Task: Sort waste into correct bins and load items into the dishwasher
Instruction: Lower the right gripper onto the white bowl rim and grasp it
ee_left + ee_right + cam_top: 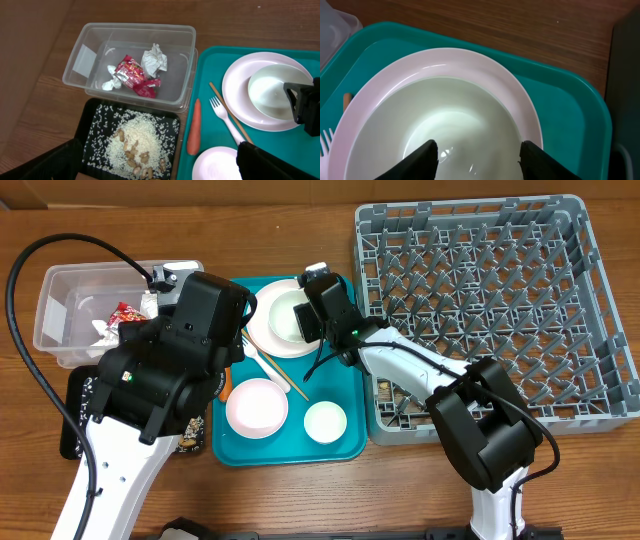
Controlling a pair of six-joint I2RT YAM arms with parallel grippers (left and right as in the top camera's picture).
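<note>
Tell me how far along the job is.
Done: the red wrapper and paper wads sit in the clear tub; rice and nuts lie in the black tray. In hand: the right gripper hangs open over the bowl on the plate. Remaining: the carrot, fork, chopstick, pink bowl and cup are on the teal tray; no dish shows in the grey rack.

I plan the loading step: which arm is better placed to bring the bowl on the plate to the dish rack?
Right. Its jaws hang open directly over the bowl, and the dish rack lies on its side. The left arm is by the clear tub.
</note>
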